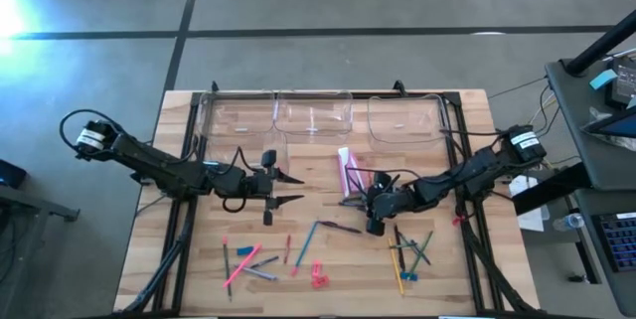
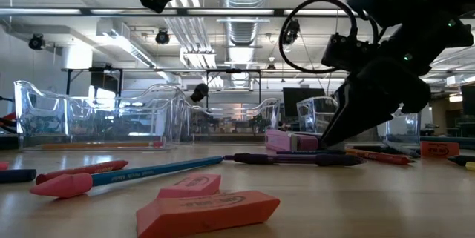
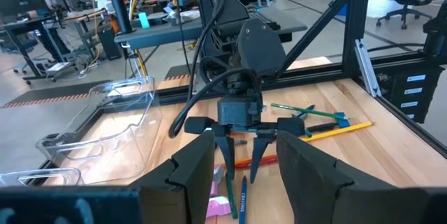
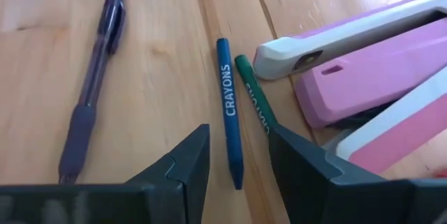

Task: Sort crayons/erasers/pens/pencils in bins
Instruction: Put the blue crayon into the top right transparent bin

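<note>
The right gripper (image 4: pixel 237 165) is low over the table (image 1: pixel 199 269), fingers parted and empty, straddling the end of a blue crayon (image 4: pixel 229 111). A green crayon (image 4: pixel 253 98) lies close to that crayon's far side, with a pink-and-white stapler (image 4: pixel 363 63) just beyond it and a purple pen (image 4: pixel 91 91) on the blue crayon's other side, apart from it. The left gripper (image 1: pixel 288 188) hangs open and empty, well away from the blue crayon. The erasers (image 2: pixel 208 207) lie near the table's front edge; the bins (image 1: pixel 313 117) line the back edge.
</note>
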